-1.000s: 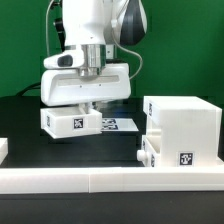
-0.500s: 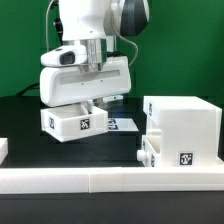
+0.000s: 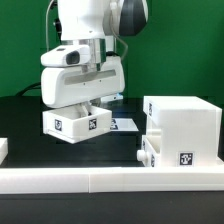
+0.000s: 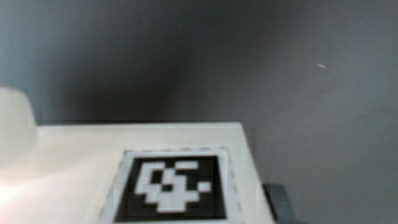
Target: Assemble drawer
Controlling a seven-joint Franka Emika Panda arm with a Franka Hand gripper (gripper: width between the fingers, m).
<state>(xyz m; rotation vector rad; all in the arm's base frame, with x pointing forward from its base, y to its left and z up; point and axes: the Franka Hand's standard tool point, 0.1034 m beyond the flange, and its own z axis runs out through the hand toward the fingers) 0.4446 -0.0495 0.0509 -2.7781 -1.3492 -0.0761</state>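
Observation:
The large white drawer housing point(image 3: 185, 128) stands at the exterior view's right with a tag on its front. A small white tray point(image 3: 149, 152) sits at its lower left side. My gripper point(image 3: 88, 101) is shut on a second small white tray point(image 3: 74, 123), which carries one tag on each of its two visible sides. It holds the tray about level, a little above the black table, to the left of the housing. In the wrist view the tray's white face and one tag point(image 4: 173, 183) fill the lower part. My fingertips are mostly hidden.
The marker board point(image 3: 124, 124) lies flat on the table behind the held tray. The white rim point(image 3: 100, 181) runs along the table's front edge. A white block point(image 3: 3, 149) sits at the far left edge. A green wall stands behind.
The held tray has turned with my gripper and shifted slightly toward the exterior view's right. The housing and the other tray have not moved.

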